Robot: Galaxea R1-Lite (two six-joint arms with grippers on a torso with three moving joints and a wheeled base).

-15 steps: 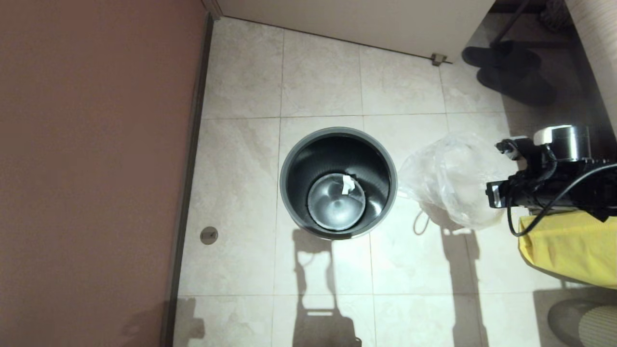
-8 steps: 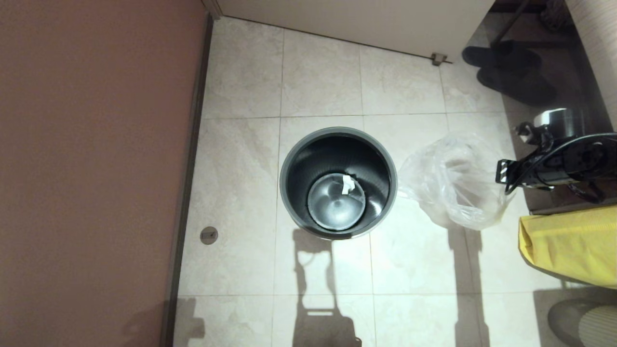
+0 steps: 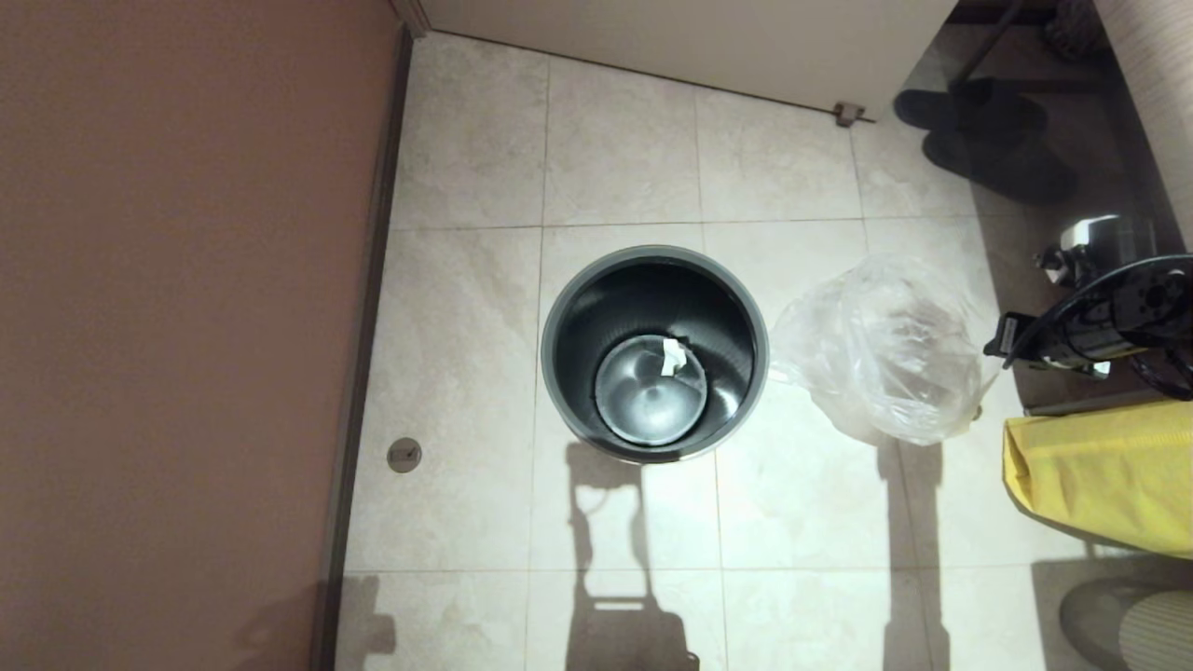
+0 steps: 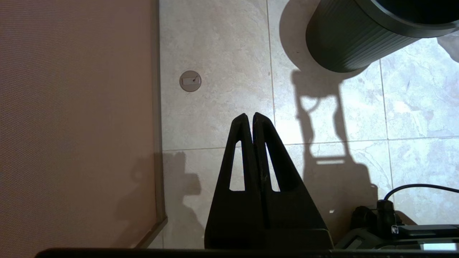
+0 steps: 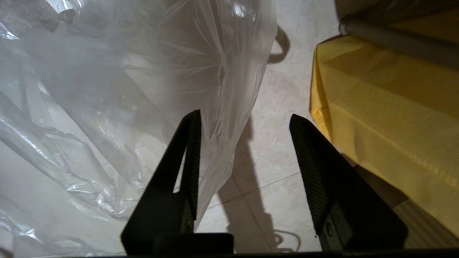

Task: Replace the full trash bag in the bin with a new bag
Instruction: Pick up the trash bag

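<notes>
The bin (image 3: 546,347) stands upright in the middle of the tiled floor, with no liner in it. A small white scrap (image 3: 671,356) lies on its shiny bottom. The new bag (image 3: 885,345), clear and crinkly, sits puffed up on the floor just right of the bin. My right gripper (image 3: 1002,340) hovers at the bag's right edge. In the right wrist view this gripper (image 5: 244,116) is open, a fold of the bag (image 5: 107,89) lies against one finger (image 5: 192,150), and nothing is clamped. My left gripper (image 4: 250,115) is shut and empty, high near the wall, with the bin (image 4: 344,39) beyond it.
An opaque yellow bag (image 3: 1100,475) sits at the right, close to my right gripper, and shows as yellow bag (image 5: 387,107) in the wrist view. A reddish wall (image 3: 186,326) runs along the left. A floor drain (image 3: 404,455) lies near it. Dark slippers (image 3: 988,140) rest at the back right.
My right arm has drawn back to the right, off the clear bag's right side. The bag has settled and spread a little. The bin has not moved.
</notes>
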